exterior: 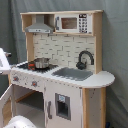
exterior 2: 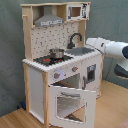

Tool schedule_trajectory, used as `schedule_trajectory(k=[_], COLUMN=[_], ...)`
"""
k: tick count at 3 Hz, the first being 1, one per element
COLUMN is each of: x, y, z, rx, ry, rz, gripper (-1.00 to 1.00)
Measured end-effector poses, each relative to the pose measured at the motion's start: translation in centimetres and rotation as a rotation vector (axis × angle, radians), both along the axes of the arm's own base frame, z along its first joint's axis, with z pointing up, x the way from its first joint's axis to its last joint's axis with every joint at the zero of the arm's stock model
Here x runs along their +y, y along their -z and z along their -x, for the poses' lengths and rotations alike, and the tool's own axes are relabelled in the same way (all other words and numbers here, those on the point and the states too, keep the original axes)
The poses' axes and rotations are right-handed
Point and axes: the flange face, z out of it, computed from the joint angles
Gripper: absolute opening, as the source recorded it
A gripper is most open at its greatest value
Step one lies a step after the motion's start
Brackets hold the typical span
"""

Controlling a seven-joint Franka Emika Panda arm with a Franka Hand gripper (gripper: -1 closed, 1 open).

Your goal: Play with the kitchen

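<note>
Whether the grasping end of the arm [exterior 2: 107,49] is open or closed cannot be told: in the second exterior view the arm's rounded white forward end sits just off the sink end of the kitchen [exterior 2: 60,65], level with the worktop [exterior 2: 92,54], and no separate parts can be made out there. It comes in from the second exterior view's right and appears to touch nothing, which suggests an approach to the sink side rather than a grasp under way. The nearest things to it are the grey sink [exterior 2: 80,50] and the black faucet [exterior 2: 75,39] arching over it. Further along, a small metal pot [exterior 2: 56,53] stands on the black stovetop [exterior 2: 50,59], in a likely place for a cooking game. Below the stovetop the oven door [exterior 2: 70,102] stands open, swung out to the side, leaving the cavity reachable from the front. Above are the hood [exterior 2: 49,20] and the microwave [exterior 2: 76,11] on the top shelf. The kitchen stands upright on a wooden floor [exterior 2: 15,120] before a grey curtain [exterior 2: 10,50]. The first exterior view shows the kitchen [exterior: 65,75] with the pot [exterior: 41,63] and the sink [exterior: 74,73] in the same arrangement. The play looks to be at an early, exploratory stage.
</note>
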Motion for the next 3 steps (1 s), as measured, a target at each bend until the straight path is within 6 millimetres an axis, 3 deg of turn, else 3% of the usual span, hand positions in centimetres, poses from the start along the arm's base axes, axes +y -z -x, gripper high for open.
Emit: schedule_trajectory(k=[1,3], x=[0.0,0.5], y=[-2.0,-4.0], z=[-2.5,-6.5], rx=[-0.011,0.021], ry=[0.035,0.063], rz=[-0.072,-0.213], gripper=[1.0,1.0])
